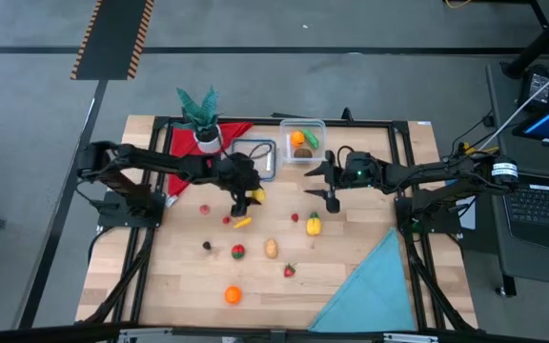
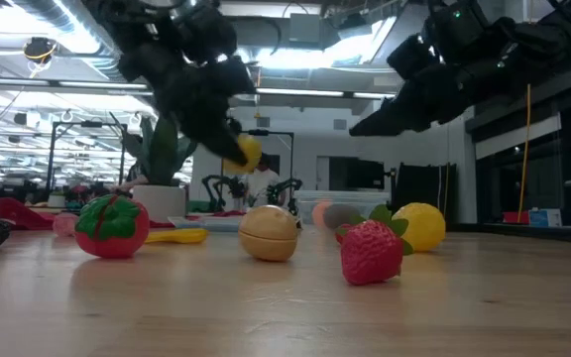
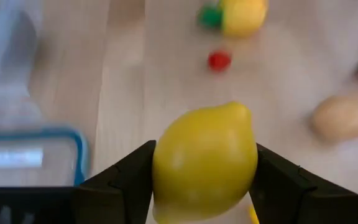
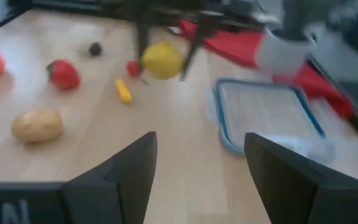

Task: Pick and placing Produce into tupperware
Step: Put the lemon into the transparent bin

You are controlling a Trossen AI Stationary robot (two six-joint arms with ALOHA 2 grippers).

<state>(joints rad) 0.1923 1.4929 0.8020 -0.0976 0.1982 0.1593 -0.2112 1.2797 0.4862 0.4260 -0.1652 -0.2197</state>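
My left gripper [image 1: 247, 197] hangs over the table's middle, shut on a yellow lemon [image 3: 205, 162] that also shows in the low view [image 2: 246, 153]. My right gripper [image 4: 197, 168] is open and holds nothing; it hovers just near of the tupperware [image 1: 301, 141]. That clear tub stands near the far edge with an orange piece and a green piece inside. Other produce lies loose on the wood: a potato [image 1: 271, 249], a tomato [image 1: 238, 252], a strawberry [image 1: 290, 271], an orange [image 1: 233, 295] and a yellow fruit with a green leaf [image 1: 313, 225]. My left gripper pinches the lemon between its two fingers, one pad on each side of its widest part [image 3: 160, 168]. The fingers [image 2: 201, 109] come from above, slanting down. The lemon is lifted clear of the table, its pointed tip [image 3: 241, 112] facing away from the wrist.
A flat clear lid with a blue rim [image 1: 258, 157] lies left of the tub. A potted plant [image 1: 203, 119] stands on a red cloth [image 1: 181, 162] at the far left. A teal cloth [image 1: 370, 284] covers the near right corner. Bare wood lies between the two grippers.
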